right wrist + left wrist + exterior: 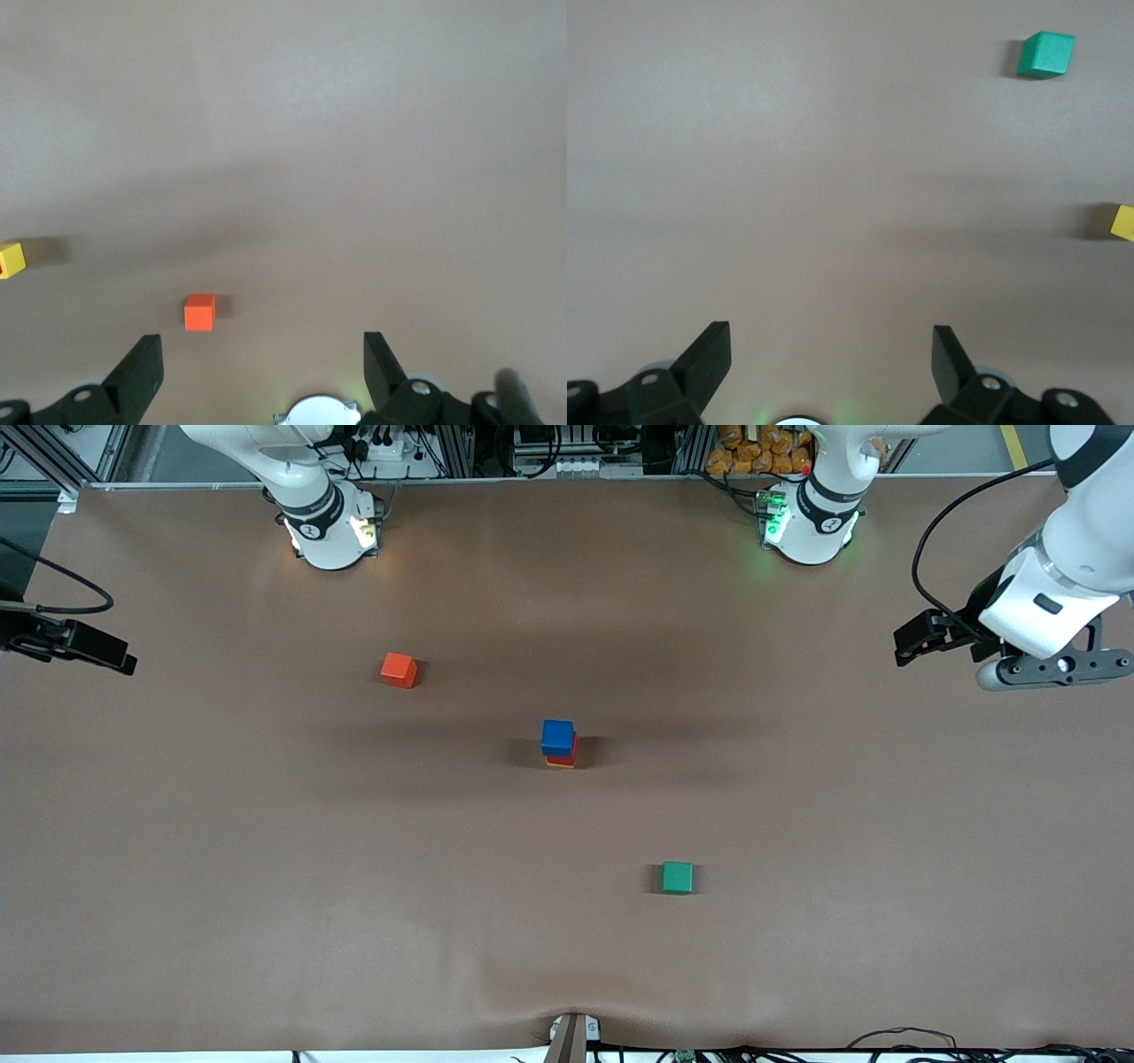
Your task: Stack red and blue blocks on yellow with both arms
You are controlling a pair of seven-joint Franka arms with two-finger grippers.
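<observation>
Blue block (557,737), perhaps red block (574,749) beneath.

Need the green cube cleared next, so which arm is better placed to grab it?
Left, probably. The green cube lies toward the left arm's end of the table, and the left hand, open, has it in view. The open right hand hangs over the right arm's end.

Blue block (557,737) tops red block (573,749) on yellow cube (558,763) mid-table.

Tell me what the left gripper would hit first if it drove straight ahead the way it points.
Probably just bare table. The open left gripper points at empty surface; the green block sits well off its line.
</observation>
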